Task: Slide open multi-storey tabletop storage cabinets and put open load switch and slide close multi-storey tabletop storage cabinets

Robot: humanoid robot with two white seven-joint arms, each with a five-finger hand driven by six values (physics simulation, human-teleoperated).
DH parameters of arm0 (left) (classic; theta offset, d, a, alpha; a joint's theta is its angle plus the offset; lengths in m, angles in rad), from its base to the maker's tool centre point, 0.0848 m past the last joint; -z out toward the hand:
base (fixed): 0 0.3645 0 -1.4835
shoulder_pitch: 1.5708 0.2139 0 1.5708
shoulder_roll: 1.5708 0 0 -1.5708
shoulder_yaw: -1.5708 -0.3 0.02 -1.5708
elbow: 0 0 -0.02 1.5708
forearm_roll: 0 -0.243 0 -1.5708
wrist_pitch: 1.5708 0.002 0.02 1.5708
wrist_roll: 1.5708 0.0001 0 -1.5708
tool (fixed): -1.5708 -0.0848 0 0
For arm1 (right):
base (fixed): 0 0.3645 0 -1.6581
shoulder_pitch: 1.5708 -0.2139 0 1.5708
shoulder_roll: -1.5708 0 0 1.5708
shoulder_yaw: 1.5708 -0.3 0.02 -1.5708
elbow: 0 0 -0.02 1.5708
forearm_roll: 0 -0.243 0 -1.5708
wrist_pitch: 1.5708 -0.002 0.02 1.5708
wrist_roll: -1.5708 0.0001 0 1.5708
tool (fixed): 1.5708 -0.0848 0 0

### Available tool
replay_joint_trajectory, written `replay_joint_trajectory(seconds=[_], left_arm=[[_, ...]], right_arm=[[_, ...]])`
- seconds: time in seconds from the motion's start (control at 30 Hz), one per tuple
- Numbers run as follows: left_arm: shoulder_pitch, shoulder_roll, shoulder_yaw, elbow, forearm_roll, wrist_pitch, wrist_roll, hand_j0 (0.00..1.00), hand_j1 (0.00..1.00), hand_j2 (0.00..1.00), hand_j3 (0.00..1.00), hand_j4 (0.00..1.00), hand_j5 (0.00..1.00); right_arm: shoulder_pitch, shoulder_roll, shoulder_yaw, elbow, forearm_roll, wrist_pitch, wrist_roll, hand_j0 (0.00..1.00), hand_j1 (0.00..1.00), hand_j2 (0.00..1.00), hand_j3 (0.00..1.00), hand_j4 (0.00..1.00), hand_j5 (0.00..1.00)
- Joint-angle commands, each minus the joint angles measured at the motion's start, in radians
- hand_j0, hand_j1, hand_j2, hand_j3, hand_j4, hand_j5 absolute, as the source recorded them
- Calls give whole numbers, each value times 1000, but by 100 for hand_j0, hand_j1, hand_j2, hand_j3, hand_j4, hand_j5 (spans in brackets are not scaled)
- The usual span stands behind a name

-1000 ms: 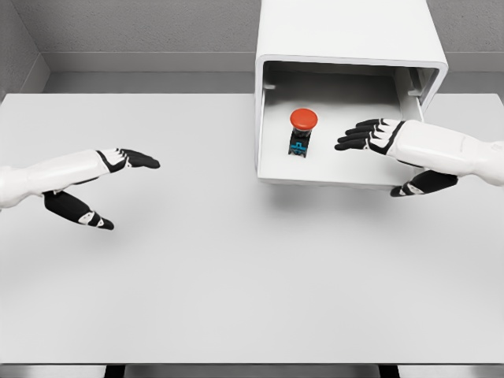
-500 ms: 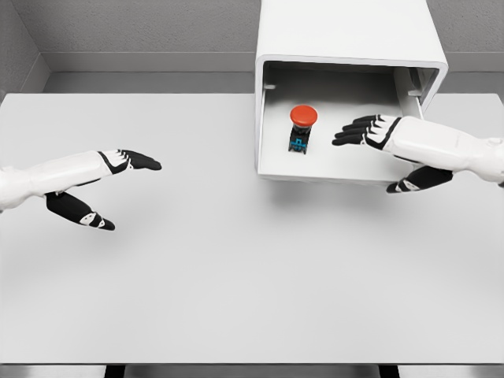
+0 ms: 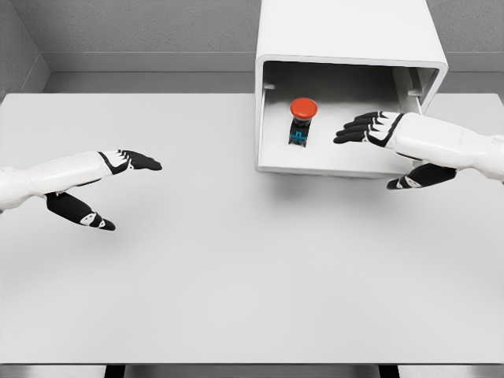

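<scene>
1. Pulled out toward the robot from the white cabinet (image 3: 346, 31): one drawer (image 3: 315, 164), its front lip hanging over the table (image 3: 197, 260).
2. Standing upright inside that drawer, left of its middle: the load switch (image 3: 302, 120), red cap on top, dark body below, so no long axis lying flat to speak of.
3. Nearer by far: the right hand (image 3: 386, 146), straddling the drawer's right front corner, fingers (image 3: 356, 128) stretched flat over the tray and pointing left at the switch, thumb below the lip; fairly wide, gripping nothing, apart from the switch.
4. Far off at the left of the table: the left hand (image 3: 102, 185), fingers extended, thumb spread low, empty.
5. Deciding relation for the close: hand at the front edge, cabinet mouth behind it, so a push straight away from the robot looks right.
6. Against a second ago: drawer front and switch both higher in the view, less tray showing, right hand carried along with them; left hand unchanged.
</scene>
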Motion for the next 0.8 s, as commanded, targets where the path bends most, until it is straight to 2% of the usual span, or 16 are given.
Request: replay_joint_trajectory(seconds=[0.0,0.17,0.47,0.57,0.63,0.77], left_arm=[[0,3,0,2,8,2,-1,100,100,100,100,100,100],[0,3,0,2,7,2,1,100,100,100,100,100,100],[0,3,0,0,8,2,-1,100,100,100,100,100,100],[0,1,0,0,8,2,-1,100,100,100,100,100,100],[-2,1,-1,-1,8,2,-1,100,100,100,100,100,100],[-2,1,-3,-1,8,2,1,100,100,100,100,100,100]], right_arm=[[0,-13,-1,-10,-12,2,-4,88,88,88,88,88,88],[2,-19,5,-24,-29,2,-7,76,76,76,76,76,76],[-3,26,34,-21,-31,2,-4,76,76,76,76,76,76],[-8,30,24,-5,-31,2,6,76,76,76,76,76,76],[-14,46,22,33,-28,2,9,76,76,76,76,76,76],[-15,61,25,47,-23,2,11,76,76,76,76,76,76]])
